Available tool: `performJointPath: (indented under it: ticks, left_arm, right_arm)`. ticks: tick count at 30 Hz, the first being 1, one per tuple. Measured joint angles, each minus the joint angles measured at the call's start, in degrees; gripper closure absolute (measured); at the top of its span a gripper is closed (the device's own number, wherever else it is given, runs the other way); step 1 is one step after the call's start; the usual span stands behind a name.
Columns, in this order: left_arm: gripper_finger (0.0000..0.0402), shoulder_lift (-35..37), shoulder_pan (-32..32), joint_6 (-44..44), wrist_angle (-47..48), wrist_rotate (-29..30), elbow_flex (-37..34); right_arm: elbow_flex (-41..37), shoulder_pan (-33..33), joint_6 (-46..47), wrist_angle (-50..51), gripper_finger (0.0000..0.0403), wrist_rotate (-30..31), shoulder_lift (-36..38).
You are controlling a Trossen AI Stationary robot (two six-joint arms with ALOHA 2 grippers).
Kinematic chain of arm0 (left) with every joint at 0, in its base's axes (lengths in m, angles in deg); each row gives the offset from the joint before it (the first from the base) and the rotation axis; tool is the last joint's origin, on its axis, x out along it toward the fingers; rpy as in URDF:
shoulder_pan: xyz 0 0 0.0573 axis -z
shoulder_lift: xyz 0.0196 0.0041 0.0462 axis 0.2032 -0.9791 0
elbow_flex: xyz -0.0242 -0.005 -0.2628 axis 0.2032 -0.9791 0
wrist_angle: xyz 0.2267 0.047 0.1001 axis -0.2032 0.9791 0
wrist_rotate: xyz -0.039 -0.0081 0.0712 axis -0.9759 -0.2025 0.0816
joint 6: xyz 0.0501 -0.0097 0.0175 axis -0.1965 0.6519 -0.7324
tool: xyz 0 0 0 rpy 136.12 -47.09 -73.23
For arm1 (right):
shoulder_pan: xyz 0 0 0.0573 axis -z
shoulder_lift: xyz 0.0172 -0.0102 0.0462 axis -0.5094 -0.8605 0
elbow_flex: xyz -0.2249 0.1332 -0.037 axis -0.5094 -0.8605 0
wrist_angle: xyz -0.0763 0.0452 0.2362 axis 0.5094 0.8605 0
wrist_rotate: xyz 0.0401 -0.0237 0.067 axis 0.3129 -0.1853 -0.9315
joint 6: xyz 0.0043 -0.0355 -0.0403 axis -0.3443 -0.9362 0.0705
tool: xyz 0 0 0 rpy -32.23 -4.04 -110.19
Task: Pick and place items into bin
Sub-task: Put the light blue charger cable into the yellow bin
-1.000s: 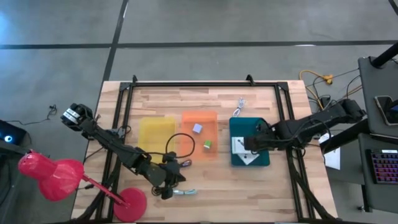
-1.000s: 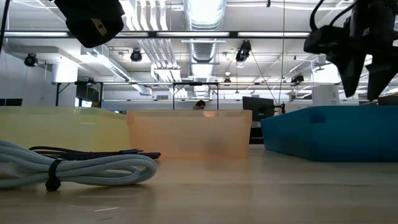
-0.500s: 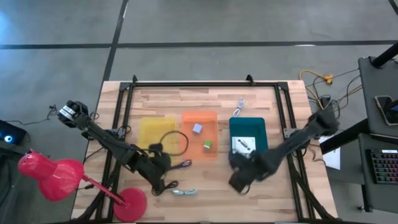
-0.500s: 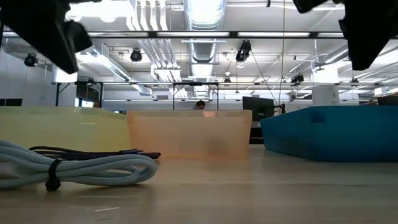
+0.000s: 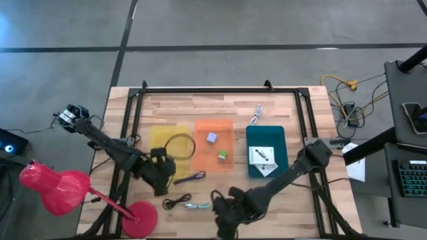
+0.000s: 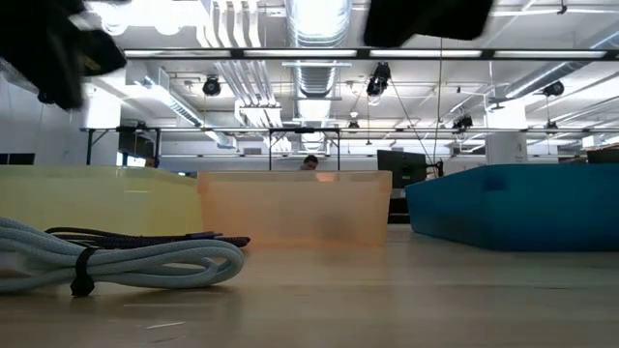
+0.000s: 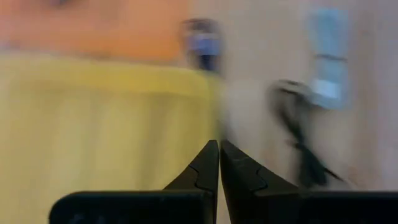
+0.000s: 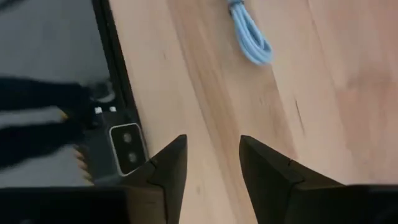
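My left gripper (image 5: 165,176) is shut and empty, above the near right corner of the yellow bin (image 5: 167,143); its shut fingertips show in the left wrist view (image 7: 219,146). My right gripper (image 5: 223,215) is open and empty (image 8: 211,146), low over the table near its front edge. A white cable (image 5: 197,206) lies on the table just left of it, also in the right wrist view (image 8: 252,37) and the low view (image 6: 116,263). A small black coiled cable (image 5: 177,200) and a purple cable (image 5: 190,177) lie on the table between the grippers.
The orange bin (image 5: 213,127) holds a lavender cube (image 5: 211,137) and a green cube (image 5: 222,155). The teal bin (image 5: 267,132) holds white printed cards (image 5: 263,159). A small silvery item (image 5: 257,112) lies at the far side. A black cable loop (image 5: 179,145) arches over the yellow bin.
My left gripper has gone from beside the black coiled cable at the front up and toward the far left, to the yellow bin's near corner. My right gripper has swung from over the teal bin toward the near edge and left, beside the white cable.
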State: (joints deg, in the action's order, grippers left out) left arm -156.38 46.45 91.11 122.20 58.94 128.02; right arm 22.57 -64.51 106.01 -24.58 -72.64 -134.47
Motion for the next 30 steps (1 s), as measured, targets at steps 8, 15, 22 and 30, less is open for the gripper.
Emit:
performJointPath:
  ticks: [8,15,22,30]
  left_arm:
    - [0.0402,-1.3,12.4,1.8,-5.6,-0.7,-0.4]
    - [0.0401,-4.0,19.7,14.5,-5.6,2.6,-1.4]
    - [0.0401,-3.4,23.6,18.7,-6.3,3.3,-0.7]
    - [0.0401,-3.3,24.8,17.9,-6.3,6.0,3.3]
  right_arm:
    - [16.8,1.3,-20.9,5.7,0.0242,4.5,-10.5]
    - [23.2,2.8,-30.9,4.2,0.0181,4.2,-16.8]
    - [23.0,5.3,-30.5,5.4,0.0148,4.1,-19.7]
    - [22.9,7.9,-29.0,2.0,0.0157,2.0,-22.0]
